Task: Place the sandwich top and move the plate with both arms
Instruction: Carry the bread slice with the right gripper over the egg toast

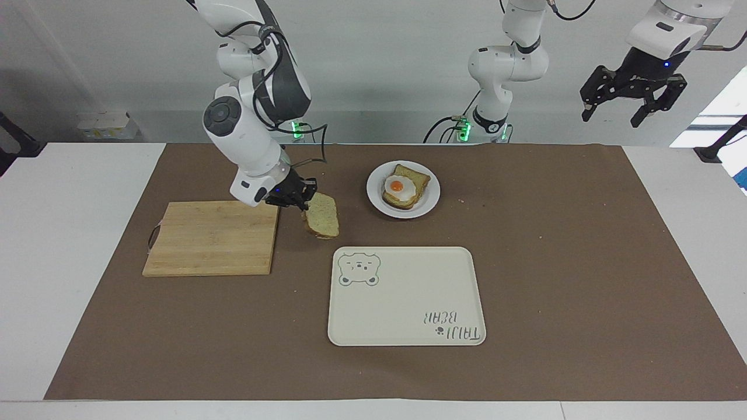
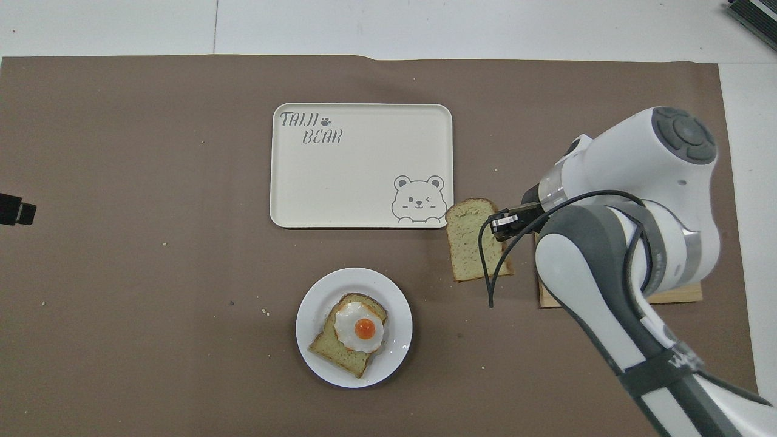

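White bench under a brown mat, plain grey wall at the robots' end. Landmark: the plate, small, round, white, on the mat near the robots' edge, carrying a bread slice with a fried egg on top.

Right tool is up in the air over bare mat, between the plate and the cutting board, pinched shut on one edge of the sandwich top. Slice hangs tilted, rounded end away from the robots, clear of the mat. It is beside the plate toward the right arm's end, not touching it; open mat shows between slice and plate rim.

Cutting board lies well apart from the plate toward the right arm's end, flat, nothing on it. In the overhead view the right arm's elbow covers most of it.

Tray, cream with a bear drawing, sits farther from the robots than the plate, a strip of mat between them. The slice's rounded end is just beside the tray's bear corner in the overhead view.

Left tool waits high above the left arm's end of the bench, fingers spread, holding nothing. Mat from the plate toward that end is open, only crumbs.
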You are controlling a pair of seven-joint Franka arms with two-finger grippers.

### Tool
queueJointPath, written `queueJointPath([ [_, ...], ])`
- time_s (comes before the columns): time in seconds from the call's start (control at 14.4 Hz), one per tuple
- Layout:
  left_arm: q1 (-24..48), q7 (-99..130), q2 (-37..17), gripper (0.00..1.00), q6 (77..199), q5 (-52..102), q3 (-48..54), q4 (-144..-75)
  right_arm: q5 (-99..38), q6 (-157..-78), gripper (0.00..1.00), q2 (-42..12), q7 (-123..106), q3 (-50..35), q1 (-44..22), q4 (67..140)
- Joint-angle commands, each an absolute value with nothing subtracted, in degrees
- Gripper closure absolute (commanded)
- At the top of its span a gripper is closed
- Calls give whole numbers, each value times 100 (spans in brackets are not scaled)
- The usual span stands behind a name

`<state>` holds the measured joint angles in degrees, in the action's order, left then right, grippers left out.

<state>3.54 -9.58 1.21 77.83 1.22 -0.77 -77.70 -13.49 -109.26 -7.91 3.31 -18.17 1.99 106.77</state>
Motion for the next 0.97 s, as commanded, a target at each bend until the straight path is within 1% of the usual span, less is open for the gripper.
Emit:
queueJointPath([
  [0.0, 281, -1020, 211, 0, 7726, 79, -26, -7831, -1642, -11161, 100, -712, 1165, -2283, 255, 10793],
  [0.21, 281, -1020, 211, 0, 7726, 79, -26, -7831, -2301, -11828, 100, -703, 2123, -2320, -324, 10977],
  [0.35, 281, -1020, 211, 0, 7726, 79, -26, -7831, -2592, -12005, 100, -668, 2434, -2320, -701, 10995],
  [0.49, 281, -1020, 211, 0, 7726, 79, -26, -7831, -2637, -12041, 100, -633, 2575, -2329, -878, 11013],
  [0.69, 281, -1020, 211, 0, 7726, 79, -26, -7831, -2926, -12111, 100, -484, 2611, -2329, -1211, 11284],
  [0.76, 281, -1020, 211, 0, 7726, 79, -26, -7831, -2927, -12268, 100, -492, 2602, -2329, -1369, 11381],
  [0.9, 281, -1020, 211, 0, 7726, 79, -26, -7831, -2927, -12585, 100, -536, 2549, -2338, -1432, 11574],
])
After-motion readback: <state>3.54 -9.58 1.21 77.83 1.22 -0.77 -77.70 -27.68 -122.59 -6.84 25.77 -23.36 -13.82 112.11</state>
